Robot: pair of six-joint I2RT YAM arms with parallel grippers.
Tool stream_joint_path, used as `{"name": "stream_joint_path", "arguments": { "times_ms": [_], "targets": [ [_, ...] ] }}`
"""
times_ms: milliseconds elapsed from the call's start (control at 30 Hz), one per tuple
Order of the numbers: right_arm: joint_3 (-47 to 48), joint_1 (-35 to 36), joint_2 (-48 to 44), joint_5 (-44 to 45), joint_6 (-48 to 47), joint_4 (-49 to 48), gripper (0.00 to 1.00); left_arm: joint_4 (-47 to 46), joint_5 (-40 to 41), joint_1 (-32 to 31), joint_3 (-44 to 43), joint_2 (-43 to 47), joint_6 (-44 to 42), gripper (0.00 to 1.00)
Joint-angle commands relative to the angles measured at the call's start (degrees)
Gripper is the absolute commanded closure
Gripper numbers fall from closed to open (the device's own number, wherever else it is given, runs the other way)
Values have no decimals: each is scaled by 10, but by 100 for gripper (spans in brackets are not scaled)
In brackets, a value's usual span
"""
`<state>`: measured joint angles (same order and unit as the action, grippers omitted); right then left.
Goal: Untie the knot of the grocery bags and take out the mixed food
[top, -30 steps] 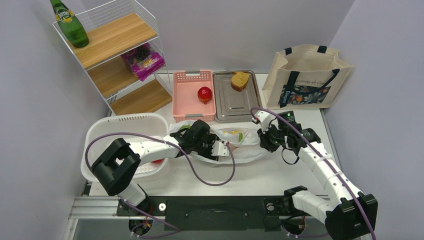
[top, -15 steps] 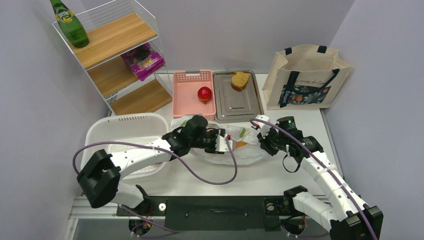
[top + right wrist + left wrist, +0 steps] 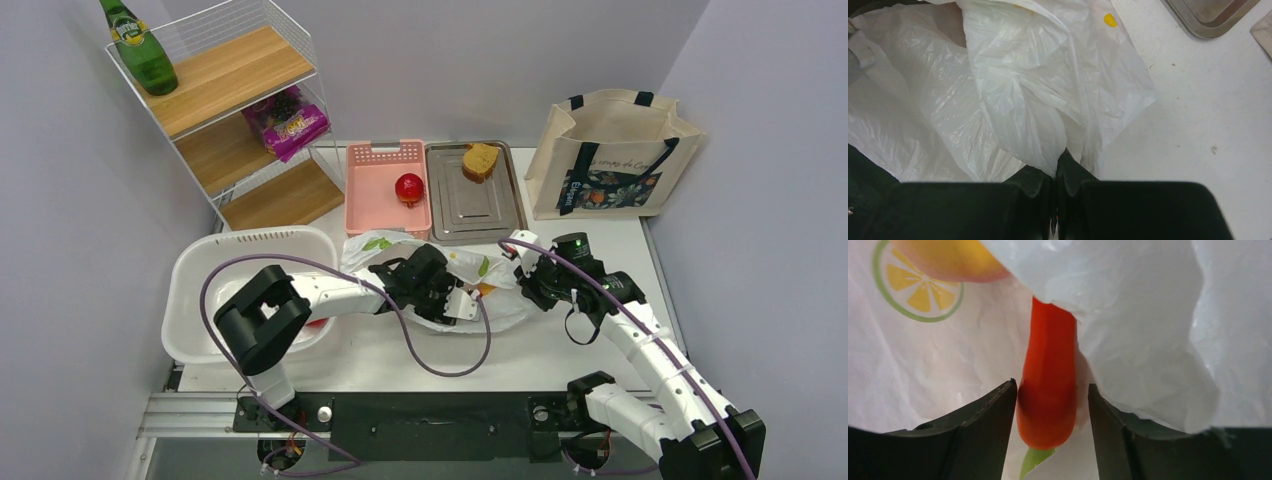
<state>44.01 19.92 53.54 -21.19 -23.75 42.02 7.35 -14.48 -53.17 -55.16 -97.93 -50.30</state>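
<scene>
The thin plastic bag with green and orange prints lies open at the table's middle. My left gripper is inside its mouth. In the left wrist view my open left gripper straddles an orange carrot with a green stub; the left finger touches it and the right stands slightly off. An orange peach lies beyond under the plastic. My right gripper is shut on the bag's right edge, pinched at the fingertips. The canvas tote stands at the far right. A red fruit lies in the pink basket.
A steel tray with a brown bread piece lies beside the basket. A white tub at the left holds something red. A wire shelf carries a green bottle and a purple packet.
My left arm has folded back and its gripper has moved right and deeper into the bag, onto the carrot. My right gripper has kept its hold on the bag's edge.
</scene>
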Motion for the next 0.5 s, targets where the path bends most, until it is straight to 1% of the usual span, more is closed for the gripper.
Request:
{"name": "stream_joint_path", "arguments": {
  "times_ms": [0,33,67,100,167,200,233,300,367,467],
  "targets": [
    [2,3,1,9,-11,-17,100,41,35,-5,-23,-36,-24,52],
    [2,3,1,10,-12,-16,100,43,40,-5,-27,-38,-23,56],
    [3,3,2,10,-13,-15,100,45,41,-5,-33,-36,-18,63],
    [3,3,3,10,-15,-14,100,45,34,-5,-37,-25,-12,66],
    [4,3,3,10,-17,-10,100,41,10,-5,-45,9,2,77],
    [5,3,4,9,-17,-9,100,20,4,-6,-45,22,13,80],
    [5,3,5,9,-17,-7,100,6,0,-6,-44,46,41,88],
    [5,3,5,9,-16,-7,100,-31,1,-3,-44,81,76,95],
    [5,1,8,10,-14,-8,100,-89,-10,9,-27,118,105,97],
    [8,-11,13,1,-3,-9,100,-137,-67,32,7,174,128,99]
  ]
}}
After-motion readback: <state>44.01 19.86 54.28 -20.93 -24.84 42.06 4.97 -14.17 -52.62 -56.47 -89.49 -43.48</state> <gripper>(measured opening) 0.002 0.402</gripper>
